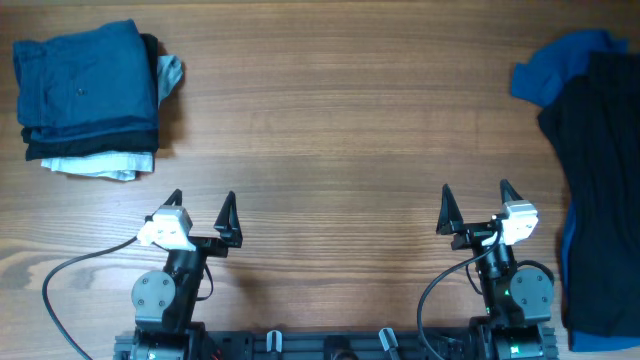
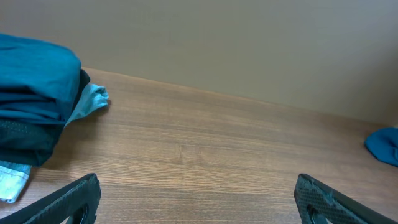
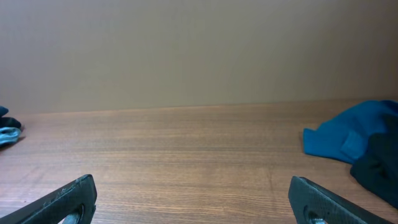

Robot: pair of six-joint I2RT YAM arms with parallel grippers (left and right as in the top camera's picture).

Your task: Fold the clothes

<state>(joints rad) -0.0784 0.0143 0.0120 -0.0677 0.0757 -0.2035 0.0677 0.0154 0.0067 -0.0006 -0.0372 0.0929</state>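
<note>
Folded clothes (image 1: 88, 95): stacked at far-left corner of table (image 1: 330, 130), well ahead and left of left gripper (image 1: 203, 197), jaws spread, empty. Loose clothes (image 1: 595, 180): heaped along right edge, apart from right gripper (image 1: 476, 190), jaws likewise spread, empty

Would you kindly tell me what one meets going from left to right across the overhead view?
folded stack of clothes → left gripper → right gripper → unfolded pile of clothes
</note>
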